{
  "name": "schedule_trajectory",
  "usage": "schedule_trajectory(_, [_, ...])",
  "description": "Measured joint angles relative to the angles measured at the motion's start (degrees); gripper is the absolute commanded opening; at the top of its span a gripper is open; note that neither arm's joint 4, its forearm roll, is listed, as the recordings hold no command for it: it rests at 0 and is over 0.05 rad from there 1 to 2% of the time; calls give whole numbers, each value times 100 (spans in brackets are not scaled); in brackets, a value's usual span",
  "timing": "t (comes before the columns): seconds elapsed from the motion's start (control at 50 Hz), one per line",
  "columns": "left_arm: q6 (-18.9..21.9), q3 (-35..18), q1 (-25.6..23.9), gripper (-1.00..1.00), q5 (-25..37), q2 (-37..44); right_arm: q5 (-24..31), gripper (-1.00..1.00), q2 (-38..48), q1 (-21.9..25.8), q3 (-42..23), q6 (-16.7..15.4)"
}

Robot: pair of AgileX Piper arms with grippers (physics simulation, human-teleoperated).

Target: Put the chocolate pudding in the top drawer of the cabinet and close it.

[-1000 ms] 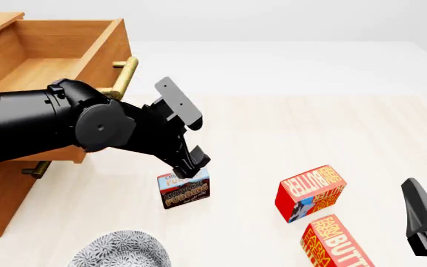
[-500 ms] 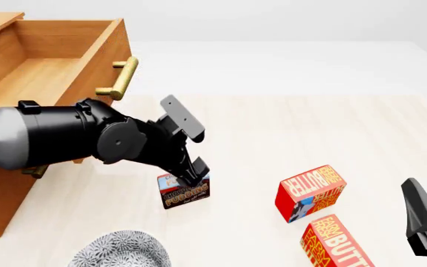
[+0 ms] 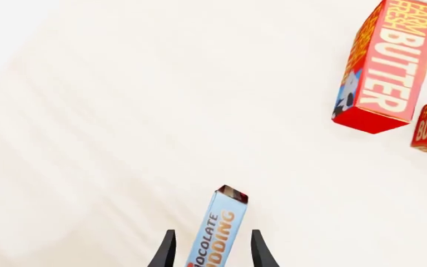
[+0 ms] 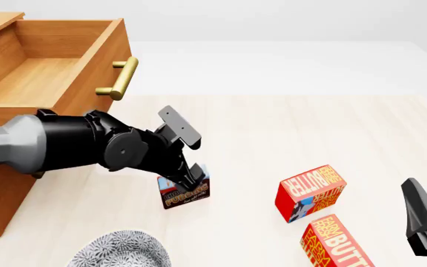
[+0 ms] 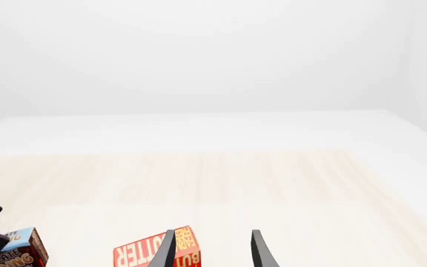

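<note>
Left gripper (image 4: 187, 177) lowered onto pudding box (image 4: 184, 191) over last second; fingers now straddle box, jaws spread, not clamped. Box upright on table (image 4: 273, 133), near open top drawer (image 4: 31, 80). Close jaws next. Right gripper (image 5: 212, 250) idle, open.

On my pale wood tabletop (image 4: 288, 128): cabinet (image 4: 6, 183) at left edge, chocolate pudding (image 4: 184, 192), two butter boxes (image 4: 310, 192) (image 4: 336, 242), patterned bowl (image 4: 120, 250) at near edge.

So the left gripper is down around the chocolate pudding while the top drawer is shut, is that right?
Not quite: the top drawer stands pulled open, as the front view shows. The left gripper is indeed down around the chocolate pudding.
</note>
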Motion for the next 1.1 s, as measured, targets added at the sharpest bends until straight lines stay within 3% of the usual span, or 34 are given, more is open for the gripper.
schedule_trajectory(0.48, [-202,85,-50,100,-260,331,0,100,0,0,0,0])
schedule_trajectory(0.5, [-216,88,-59,-100,-265,341,0,100,0,0,0,0])
schedule_trajectory(0.72, [-419,111,-127,-100,-312,321,0,100,0,0,0,0])
schedule_trajectory(1.1, [-412,141,-207,-100,-131,-74,0,100,0,0,0,0])
